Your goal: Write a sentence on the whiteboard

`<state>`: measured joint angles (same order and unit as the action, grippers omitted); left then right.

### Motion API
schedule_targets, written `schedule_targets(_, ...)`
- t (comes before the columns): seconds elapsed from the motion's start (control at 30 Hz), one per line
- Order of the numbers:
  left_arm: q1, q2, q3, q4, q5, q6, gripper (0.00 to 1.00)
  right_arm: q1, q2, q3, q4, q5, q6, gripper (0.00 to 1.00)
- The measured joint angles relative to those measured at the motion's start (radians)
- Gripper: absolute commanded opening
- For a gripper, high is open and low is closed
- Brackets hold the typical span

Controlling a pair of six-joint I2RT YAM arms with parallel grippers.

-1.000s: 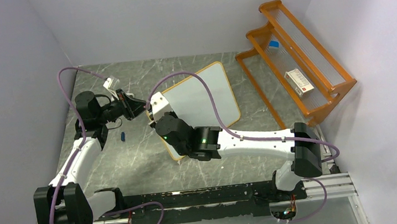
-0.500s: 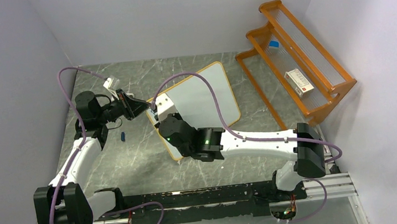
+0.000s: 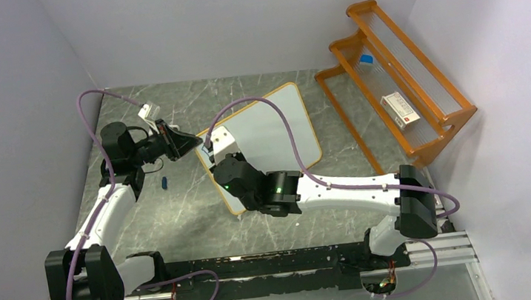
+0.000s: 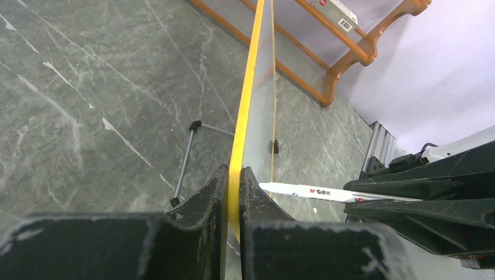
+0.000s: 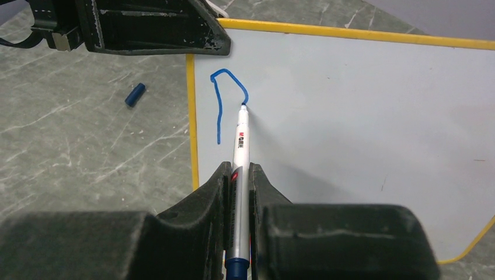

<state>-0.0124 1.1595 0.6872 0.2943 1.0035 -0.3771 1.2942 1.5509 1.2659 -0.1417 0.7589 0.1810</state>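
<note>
**Right gripper (image 5: 238, 172) pinching the marker (image 5: 240, 146); left gripper (image 4: 233, 175) clamped on the whiteboard (image 5: 362, 116) edge.**
You see the marker pressed between the right jaws. Its tip, ahead of them, touches the whiteboard at the end of a hooked blue stroke (image 5: 220, 105). The left gripper, just beyond and left of that tip, pinches the board's yellow frame. A blue cap (image 5: 135, 94) lies on the table (image 5: 58, 146), left of the marker.
</note>
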Motion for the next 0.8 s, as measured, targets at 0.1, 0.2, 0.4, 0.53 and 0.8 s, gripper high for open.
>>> schedule_targets(0.1, 0.000, 0.000, 0.000, 0.000, -0.001, 0.000, 0.05, 0.000, -0.002, 0.000, -0.005, -0.011, 0.005, 0.00)
schedule_targets(0.2, 0.000, 0.000, 0.000, 0.000, -0.002, 0.000, 0.05, 0.000, -0.002, 0.000, -0.007, -0.020, 0.009, 0.00)
schedule_targets(0.4, 0.000, 0.000, 0.000, 0.000, -0.002, 0.000, 0.05, 0.005, -0.002, 0.000, -0.012, -0.041, 0.014, 0.00)
schedule_targets(0.53, -0.002, 0.000, 0.000, 0.000, -0.002, 0.000, 0.05, 0.010, 0.000, 0.000, -0.019, -0.050, 0.015, 0.00)
schedule_targets(0.8, -0.002, 0.000, 0.002, -0.002, -0.002, 0.000, 0.05, 0.016, 0.002, 0.000, -0.023, -0.055, 0.015, 0.00)
